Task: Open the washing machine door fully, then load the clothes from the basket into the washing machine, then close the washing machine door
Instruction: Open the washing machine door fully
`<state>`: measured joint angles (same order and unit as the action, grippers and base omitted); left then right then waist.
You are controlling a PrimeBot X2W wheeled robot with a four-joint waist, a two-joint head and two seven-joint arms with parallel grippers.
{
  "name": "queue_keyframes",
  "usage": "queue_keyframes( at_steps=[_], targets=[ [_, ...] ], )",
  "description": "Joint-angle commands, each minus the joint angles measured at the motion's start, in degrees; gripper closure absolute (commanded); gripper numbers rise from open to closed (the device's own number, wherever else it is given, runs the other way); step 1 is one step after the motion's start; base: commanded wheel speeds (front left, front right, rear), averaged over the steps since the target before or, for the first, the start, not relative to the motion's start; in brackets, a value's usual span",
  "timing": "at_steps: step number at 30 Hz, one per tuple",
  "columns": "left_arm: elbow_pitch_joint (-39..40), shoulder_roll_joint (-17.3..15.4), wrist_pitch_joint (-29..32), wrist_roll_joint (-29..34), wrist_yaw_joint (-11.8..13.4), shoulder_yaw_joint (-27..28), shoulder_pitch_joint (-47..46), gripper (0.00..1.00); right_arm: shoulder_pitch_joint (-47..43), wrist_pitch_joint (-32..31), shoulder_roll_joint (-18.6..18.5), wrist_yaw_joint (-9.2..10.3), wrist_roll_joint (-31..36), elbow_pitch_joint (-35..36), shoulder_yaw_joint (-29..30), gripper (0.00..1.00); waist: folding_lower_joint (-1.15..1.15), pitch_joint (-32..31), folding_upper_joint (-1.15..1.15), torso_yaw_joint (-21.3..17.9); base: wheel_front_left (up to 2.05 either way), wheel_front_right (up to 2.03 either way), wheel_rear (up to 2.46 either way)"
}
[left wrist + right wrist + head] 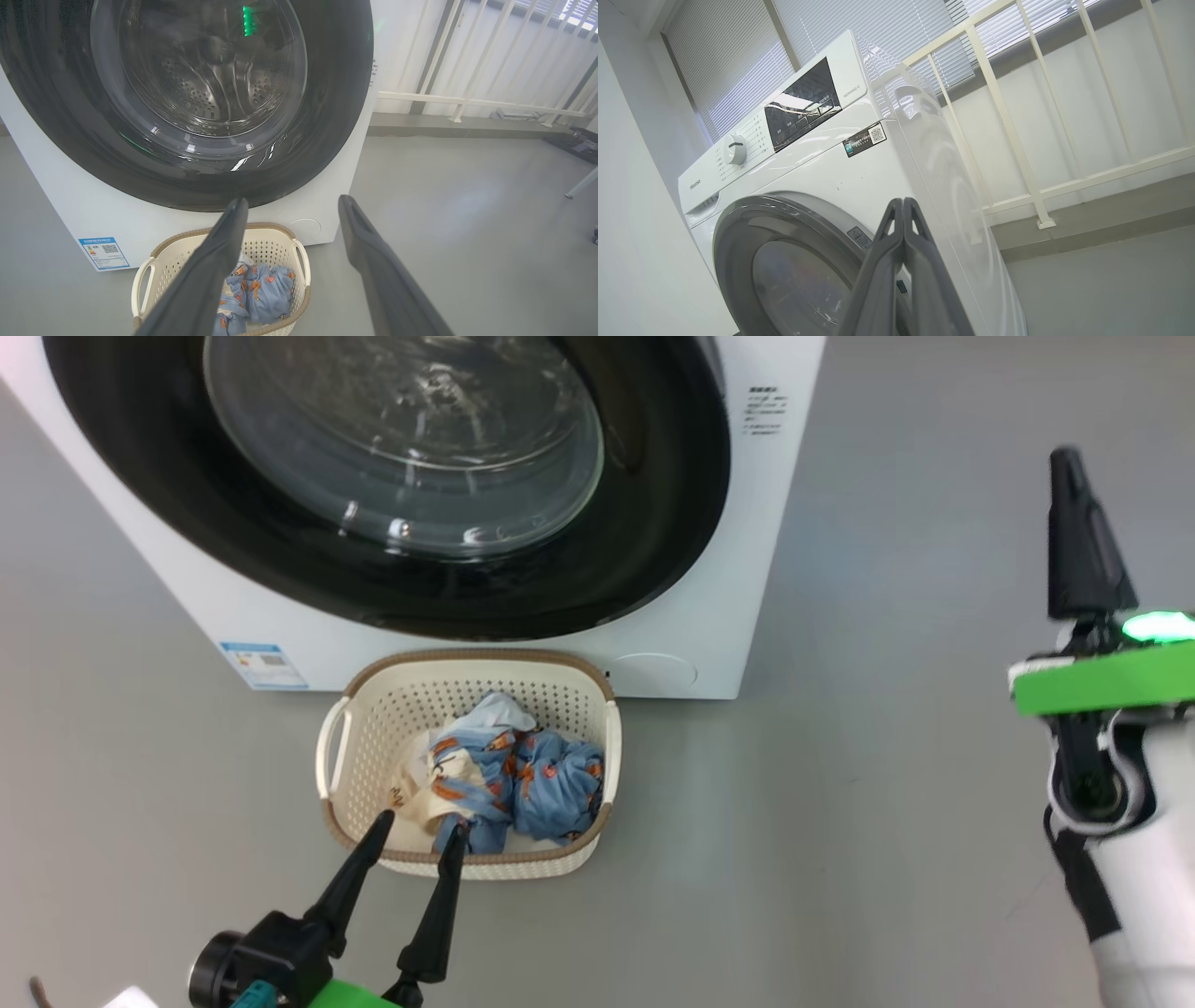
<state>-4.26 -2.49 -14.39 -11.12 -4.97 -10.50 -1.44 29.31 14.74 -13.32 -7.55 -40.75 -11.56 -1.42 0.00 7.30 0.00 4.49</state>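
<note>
The washing machine door (401, 457) sits slightly ajar on the washing machine (709, 644); I judge it rigid and its glossy black rim slick, so I'd hook what looks like a recess at its right edge, not the bulging glass; my right gripper (1066, 462) is pinched closed on nothing, well off to the right; my left gripper (418, 826) gapes wide at the near rim of the basket (369, 719), perforated cream plastic on the floor (840, 803) just before the machine; the clothes (523, 775) lie crumpled inside, soft, light, easily bunched.
</note>
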Motion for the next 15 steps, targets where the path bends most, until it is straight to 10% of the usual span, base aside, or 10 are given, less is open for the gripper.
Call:
queue_keyframes(
  at_steps=[1,15],
  targets=[
    [1.6,-0.4,-0.6,-0.6,0.6,1.4,-2.2,0.0,2.6,0.3,-0.9,0.06,-1.2,0.9,-1.6,1.0,0.0,1.6,0.0,1.7,0.0,0.0,0.0],
    [2.2,-0.4,-0.6,-3.0,2.4,-2.4,-6.0,0.0,19.0,-0.3,-10.5,0.06,-22.2,-7.5,-10.5,1.0,0.0,8.0,0.0,7.5,0.0,0.0,0.0]
  ],
)
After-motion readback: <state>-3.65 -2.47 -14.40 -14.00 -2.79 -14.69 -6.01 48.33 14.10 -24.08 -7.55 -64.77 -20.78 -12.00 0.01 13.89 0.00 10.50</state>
